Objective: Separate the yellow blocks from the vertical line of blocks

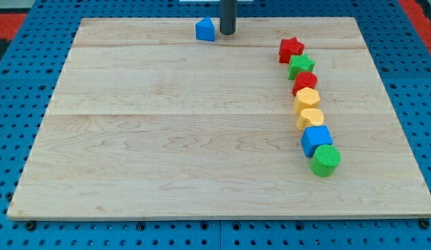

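Note:
A vertical line of blocks runs down the view's right side of the wooden board (pixel 167 139). From top to bottom: a red star (pixel 291 49), a green star (pixel 301 66), a red block (pixel 305 82), a yellow hexagon (pixel 306 99), a second yellow block (pixel 311 117), a blue cube (pixel 316 139) and a green cylinder (pixel 325 160). They touch or nearly touch. My tip (pixel 227 32) is at the view's top centre, far to the left of the line and just right of a lone blue block (pixel 206 30).
The board lies on a blue perforated table (pixel 21 104). The lone blue block sits near the board's top edge. The line of blocks stands a little in from the board's right edge.

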Motion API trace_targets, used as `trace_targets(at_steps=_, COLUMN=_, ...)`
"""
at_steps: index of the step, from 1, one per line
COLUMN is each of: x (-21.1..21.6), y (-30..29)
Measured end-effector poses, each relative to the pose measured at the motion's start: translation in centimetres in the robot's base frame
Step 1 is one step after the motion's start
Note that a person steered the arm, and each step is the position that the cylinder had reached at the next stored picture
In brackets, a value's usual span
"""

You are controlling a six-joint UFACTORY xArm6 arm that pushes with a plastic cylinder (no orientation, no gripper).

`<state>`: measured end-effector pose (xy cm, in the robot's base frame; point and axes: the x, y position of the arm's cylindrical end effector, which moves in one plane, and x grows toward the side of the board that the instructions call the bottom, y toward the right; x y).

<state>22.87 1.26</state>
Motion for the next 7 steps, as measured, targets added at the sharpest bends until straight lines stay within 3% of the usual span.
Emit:
trace_targets(at_steps=1, x=0.6, y=-5.5)
trace_targets(at_steps=2, x=2.1, y=-3.6)
trace_targets(at_steps=6, x=-2.8, y=33.1)
trace_targets(at_steps=7, x=-0.2, y=32.3)
